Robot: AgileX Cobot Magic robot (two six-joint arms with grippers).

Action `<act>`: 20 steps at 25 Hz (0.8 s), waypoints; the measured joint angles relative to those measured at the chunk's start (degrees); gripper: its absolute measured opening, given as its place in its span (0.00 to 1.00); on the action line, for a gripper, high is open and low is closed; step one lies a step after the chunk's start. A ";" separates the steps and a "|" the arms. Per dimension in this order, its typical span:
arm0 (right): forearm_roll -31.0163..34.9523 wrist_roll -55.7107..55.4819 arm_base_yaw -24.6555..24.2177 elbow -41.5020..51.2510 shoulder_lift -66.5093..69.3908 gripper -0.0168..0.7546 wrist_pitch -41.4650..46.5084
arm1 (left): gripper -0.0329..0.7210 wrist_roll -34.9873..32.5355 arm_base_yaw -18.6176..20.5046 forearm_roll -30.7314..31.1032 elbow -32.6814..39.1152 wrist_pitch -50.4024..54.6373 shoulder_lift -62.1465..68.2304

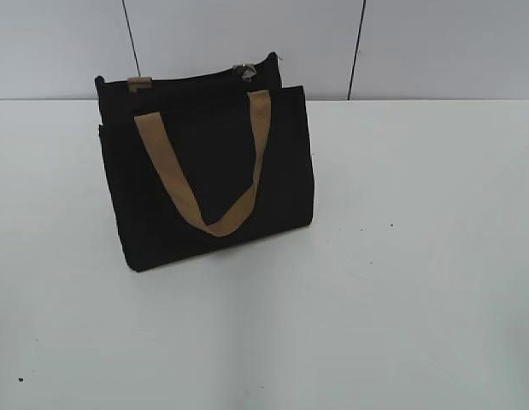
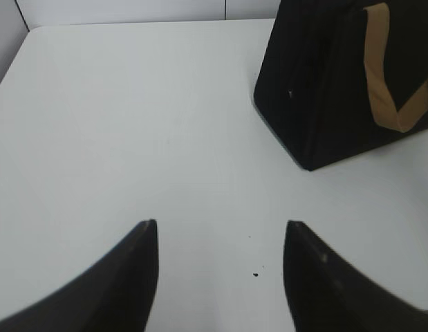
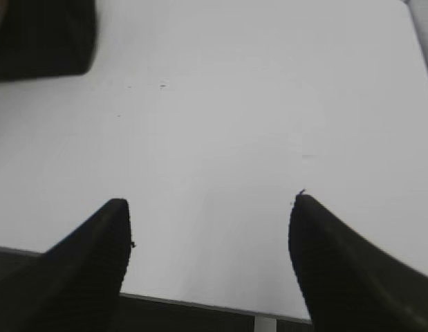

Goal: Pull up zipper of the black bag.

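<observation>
The black bag (image 1: pixel 204 171) stands upright on the white table, left of centre in the exterior view, with a tan strap handle (image 1: pixel 204 171) hanging down its front. The zipper's silvery pull tab (image 1: pixel 244 71) sits on the top edge near the bag's right end. The bag also shows at the upper right of the left wrist view (image 2: pixel 324 83) and at the upper left corner of the right wrist view (image 3: pixel 41 34). My left gripper (image 2: pixel 220 225) is open and empty over bare table, well short of the bag. My right gripper (image 3: pixel 210 200) is open and empty near the table's front edge.
The white table (image 1: pixel 401 256) has a few small dark specks; one speck (image 2: pixel 256 274) lies between the left fingers. A pale panelled wall (image 1: pixel 418 43) stands behind the table. The table's front edge (image 3: pixel 200 303) shows in the right wrist view. Neither arm shows in the exterior view.
</observation>
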State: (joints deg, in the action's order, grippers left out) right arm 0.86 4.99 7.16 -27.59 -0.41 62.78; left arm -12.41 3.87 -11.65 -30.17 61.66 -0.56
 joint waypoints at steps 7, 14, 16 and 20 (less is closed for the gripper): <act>0.06 -0.05 -5.34 0.00 0.00 0.73 0.00 | 0.59 0.00 -0.14 0.04 0.00 0.00 0.00; 0.11 -0.05 -6.58 0.00 0.00 0.73 0.00 | 0.58 0.00 -0.59 0.04 0.00 0.00 0.00; 0.11 -0.05 -7.11 0.00 0.00 0.73 0.00 | 0.58 0.00 -1.00 0.04 0.00 0.00 0.00; 0.11 -0.10 -7.32 0.00 0.00 0.73 0.00 | 0.58 0.00 -1.09 0.04 0.00 0.00 0.00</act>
State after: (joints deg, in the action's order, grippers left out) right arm 0.97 4.88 -0.16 -27.59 -0.41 62.78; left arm -12.41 2.79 -11.61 -30.17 61.66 -0.56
